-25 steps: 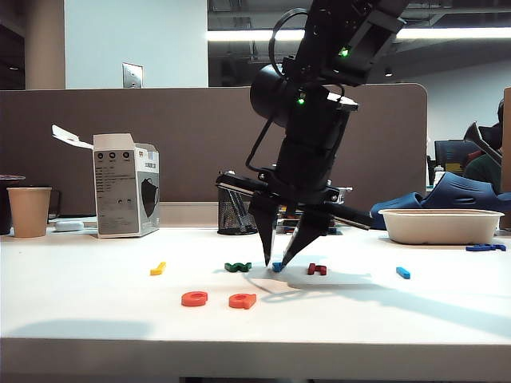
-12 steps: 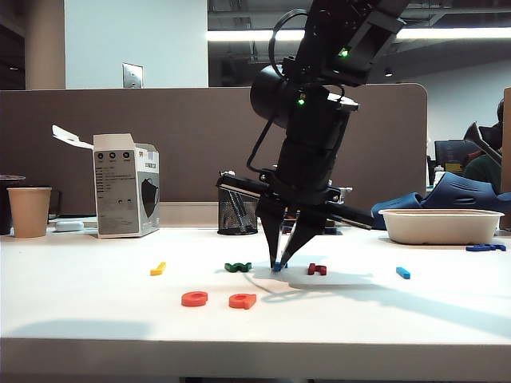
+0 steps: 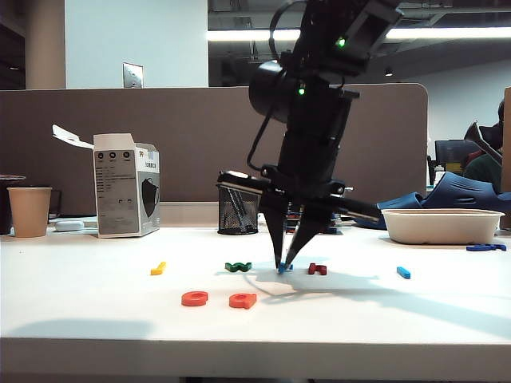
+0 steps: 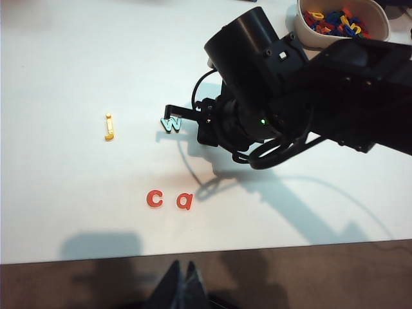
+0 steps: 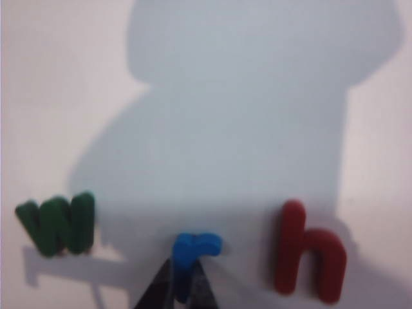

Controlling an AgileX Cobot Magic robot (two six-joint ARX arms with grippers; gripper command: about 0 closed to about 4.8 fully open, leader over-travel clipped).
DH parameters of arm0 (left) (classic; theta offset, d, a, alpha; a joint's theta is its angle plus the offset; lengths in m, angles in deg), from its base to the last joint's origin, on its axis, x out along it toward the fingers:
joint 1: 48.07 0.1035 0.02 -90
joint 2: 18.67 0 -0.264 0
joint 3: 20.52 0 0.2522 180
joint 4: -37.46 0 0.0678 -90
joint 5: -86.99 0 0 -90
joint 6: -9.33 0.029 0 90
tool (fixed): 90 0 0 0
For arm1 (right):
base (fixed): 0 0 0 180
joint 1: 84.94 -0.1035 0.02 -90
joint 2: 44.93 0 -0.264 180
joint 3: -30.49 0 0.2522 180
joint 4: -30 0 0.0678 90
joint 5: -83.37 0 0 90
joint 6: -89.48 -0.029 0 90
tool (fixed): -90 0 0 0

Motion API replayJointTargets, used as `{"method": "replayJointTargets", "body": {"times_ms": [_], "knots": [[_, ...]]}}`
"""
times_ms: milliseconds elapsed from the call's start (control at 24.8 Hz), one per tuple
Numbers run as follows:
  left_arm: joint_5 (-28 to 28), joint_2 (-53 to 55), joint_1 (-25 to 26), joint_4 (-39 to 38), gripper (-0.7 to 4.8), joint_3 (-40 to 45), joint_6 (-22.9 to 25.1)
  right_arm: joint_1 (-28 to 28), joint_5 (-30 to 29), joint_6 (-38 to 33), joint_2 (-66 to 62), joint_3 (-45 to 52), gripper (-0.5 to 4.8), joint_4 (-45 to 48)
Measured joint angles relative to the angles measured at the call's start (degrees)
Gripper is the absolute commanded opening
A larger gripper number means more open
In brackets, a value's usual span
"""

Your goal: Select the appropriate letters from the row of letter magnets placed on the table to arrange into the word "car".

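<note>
Between the green w (image 5: 56, 223) and red h (image 5: 308, 252) on the counter (image 3: 96, 319), the right gripper (image 3: 283, 269) has its jaws clamped on the blue r (image 5: 194, 252), while the orange c (image 4: 154, 198) and a (image 4: 185, 201) lie nearer the front edge, and the left gripper (image 4: 179, 286) hangs shut, well clear.

The right gripper (image 3: 283, 266) stands closed on the blue "r" (image 5: 193, 252), wedged between green "w" (image 5: 59, 224) and red "h" (image 5: 308, 259); side clearance is narrow. The left gripper (image 4: 181, 281), jaws together, hangs near the bench (image 3: 96, 311) front edge. Open bench separates "c" (image 3: 194, 298) and "a" (image 3: 242, 300) from the row.
</note>
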Motion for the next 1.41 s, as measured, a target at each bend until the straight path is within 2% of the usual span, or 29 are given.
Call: {"method": "replayJointTargets", "body": {"times_ms": [322,805,1409], "knots": [[0.0,0.0,0.0,0.0,-0.05,0.0,0.0,-0.2,0.0,0.3,3.9,0.0,-0.08,-3.0],[0.0,0.0,0.0,0.0,-0.05,0.0,0.0,-5.9,2.3,0.9,5.9,0.0,-0.07,-12.8],[0.0,0.0,0.0,0.0,-0.05,0.0,0.0,-8.2,2.8,1.5,6.0,0.4,-0.06,-18.4]]}}
